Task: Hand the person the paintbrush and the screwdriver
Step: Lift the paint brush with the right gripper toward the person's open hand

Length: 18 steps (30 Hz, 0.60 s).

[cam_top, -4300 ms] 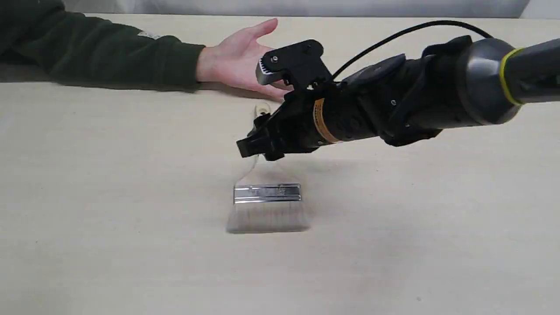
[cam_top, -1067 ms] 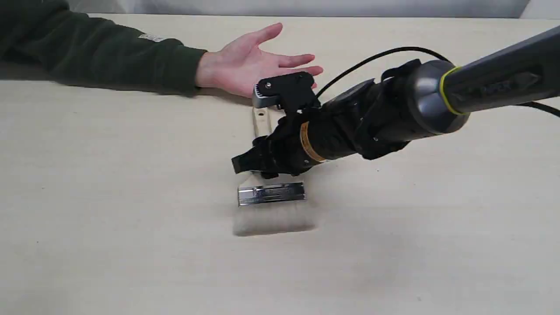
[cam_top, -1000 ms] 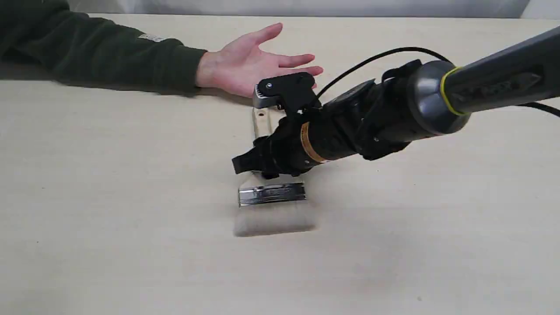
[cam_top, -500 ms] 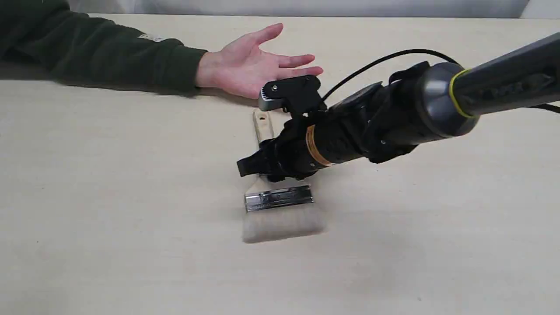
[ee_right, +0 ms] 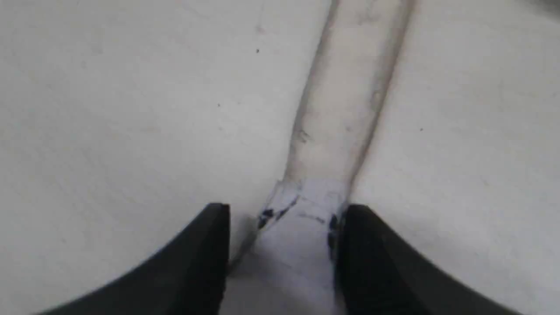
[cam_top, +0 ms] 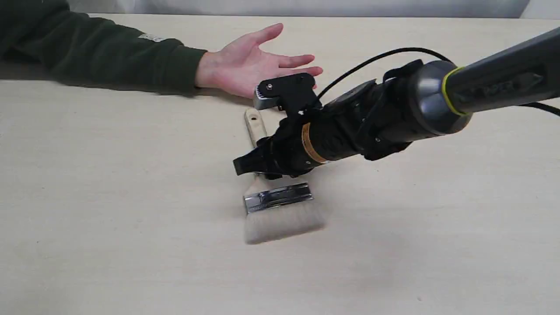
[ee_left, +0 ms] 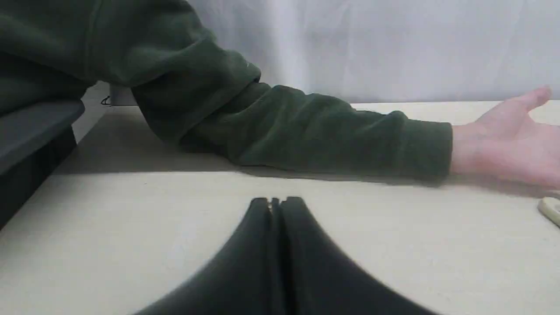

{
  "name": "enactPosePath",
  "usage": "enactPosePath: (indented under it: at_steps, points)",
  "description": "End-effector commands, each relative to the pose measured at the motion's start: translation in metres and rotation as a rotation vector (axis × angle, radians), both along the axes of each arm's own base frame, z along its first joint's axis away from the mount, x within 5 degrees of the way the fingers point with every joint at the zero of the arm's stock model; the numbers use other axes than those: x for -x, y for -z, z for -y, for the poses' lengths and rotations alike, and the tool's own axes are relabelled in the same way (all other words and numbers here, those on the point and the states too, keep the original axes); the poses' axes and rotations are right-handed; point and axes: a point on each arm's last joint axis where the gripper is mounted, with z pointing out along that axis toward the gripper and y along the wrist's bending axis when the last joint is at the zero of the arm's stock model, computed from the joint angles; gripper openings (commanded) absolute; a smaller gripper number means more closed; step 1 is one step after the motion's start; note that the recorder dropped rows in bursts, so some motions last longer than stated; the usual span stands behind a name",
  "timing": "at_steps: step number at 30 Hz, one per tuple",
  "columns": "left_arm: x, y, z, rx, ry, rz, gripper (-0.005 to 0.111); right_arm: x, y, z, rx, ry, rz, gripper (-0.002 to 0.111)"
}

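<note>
The paintbrush (cam_top: 278, 197) lies flat on the table, bristles toward the near edge and handle end (cam_top: 253, 118) pointing at the person's open hand (cam_top: 249, 65). My right gripper (cam_top: 249, 164) is low over the handle just behind the ferrule. In the right wrist view the gripper (ee_right: 284, 214) is open and straddles the handle (ee_right: 341, 109): one finger (ee_right: 363, 245) touches it, while the other finger (ee_right: 205, 245) stands a little off. My left gripper (ee_left: 275, 202) is shut and empty above bare table, near the green sleeve (ee_left: 328, 131). The screwdriver is out of view.
The person's forearm (cam_top: 100, 52) lies along the far left of the table (cam_top: 109, 197), palm up. A black cable (cam_top: 376, 57) loops over my right arm. A dark ledge (ee_left: 30, 135) stands beside the table in the left wrist view.
The brush has turned on the table: its handle end swung left and its bristles slid right and nearer. My right gripper stayed over the handle, coming down close to it.
</note>
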Motion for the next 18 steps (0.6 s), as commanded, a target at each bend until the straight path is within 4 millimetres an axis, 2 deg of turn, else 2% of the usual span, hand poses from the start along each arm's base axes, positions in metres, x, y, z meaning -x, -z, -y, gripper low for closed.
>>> enactPosePath:
  at_steps: [1,6,11,13,15,18]
  points:
    - [0.000,0.000,0.001,0.003,0.009,0.011,0.000,0.000,0.004,0.001,0.020,-0.004,0.004,0.037]
    - [0.000,0.000,0.001,0.003,0.009,0.011,0.000,-0.001,0.005,0.004,0.040,0.012,0.020,0.037]
    - [0.000,0.000,0.001,0.003,0.009,0.011,0.000,0.004,0.011,0.008,0.076,-0.009,0.016,0.027]
    - [0.000,0.000,0.001,0.003,0.009,0.011,0.000,0.007,0.014,0.012,0.094,-0.007,0.010,0.026]
    - [0.000,0.000,0.001,0.005,0.009,0.011,0.000,0.010,0.017,0.013,0.098,-0.012,0.000,0.028]
    - [0.000,0.000,0.001,0.005,0.009,0.011,0.000,0.012,0.015,0.009,0.067,-0.043,-0.022,0.043]
